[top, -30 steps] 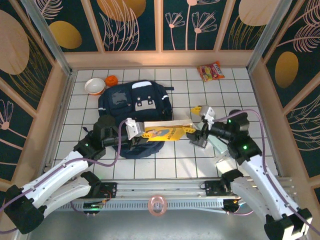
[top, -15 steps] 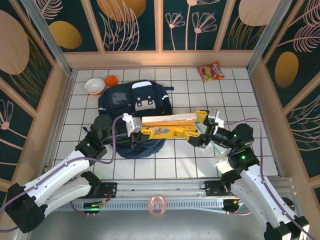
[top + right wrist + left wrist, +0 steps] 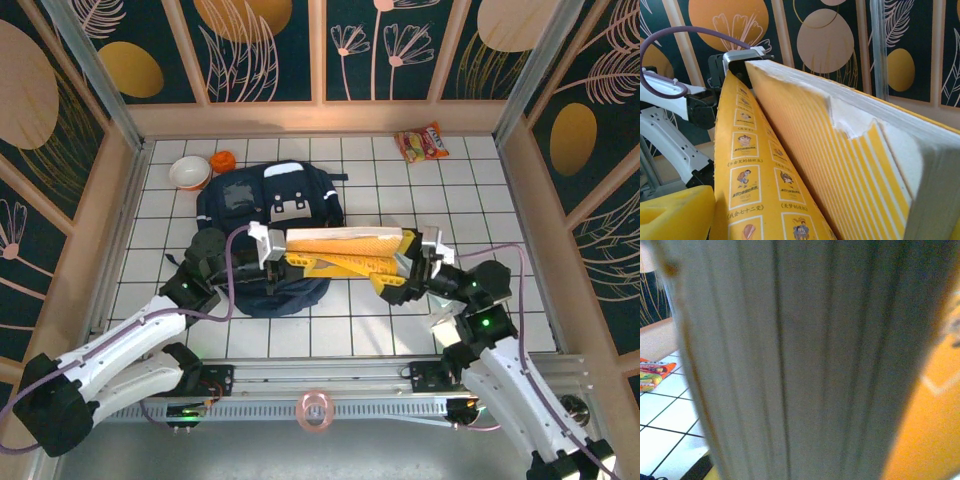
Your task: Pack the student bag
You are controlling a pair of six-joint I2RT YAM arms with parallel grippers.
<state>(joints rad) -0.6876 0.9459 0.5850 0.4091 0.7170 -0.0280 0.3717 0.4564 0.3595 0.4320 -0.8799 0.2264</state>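
Yellow card covers and a thick white block of pages run between the two arms. The left fingers (image 3: 262,247) are clenched on the end of the yellow book (image 3: 335,250) that sits over the near right part of the student bag (image 3: 240,205). The right fingers (image 3: 409,247) stand spread wide about the book's other end, out to the right of the bag, and we cannot tell whether they press on it or have let go. The book lies roughly level and has fanned partly open, its covers splaying away from the pages. The bag itself lies flat on the tiled bench (image 3: 480,200), patch side up, and from here we cannot tell whether its zip is open. We judge the packing to be at an early stage: the book is carried to the bag but not inside it. A bowl (image 3: 189,172) and a small orange thing (image 3: 223,160) sit just beyond the bag's far left corner. A snack packet (image 3: 421,143) lies well beyond the bag to the far right. The left arm reaches from its base up to the bag's near edge, elbow bent, wrist turned rightward along the book. The right arm is folded close, its forearm pointing left toward the bag, so the two wrists face each other.
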